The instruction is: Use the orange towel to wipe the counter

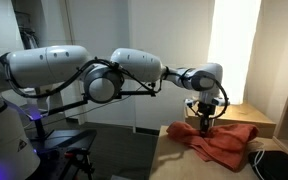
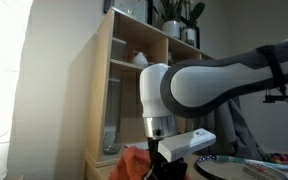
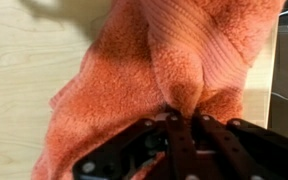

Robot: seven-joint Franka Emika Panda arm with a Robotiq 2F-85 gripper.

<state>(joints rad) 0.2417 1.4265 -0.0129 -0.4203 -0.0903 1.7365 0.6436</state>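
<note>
1. The hand (image 3: 181, 118) is gripping a raised fold of the towel (image 3: 184, 50), with its fingers (image 3: 170, 125) drawn almost together on the cloth
2. The towel is lying rumpled on the bench (image 3: 24, 70), spreading out under and ahead of the hand, with bare bench showing beside it
3. In an exterior view the hand (image 1: 206, 118) is pointing straight down, and the towel (image 1: 224, 142) is bunching up directly beneath it
</note>
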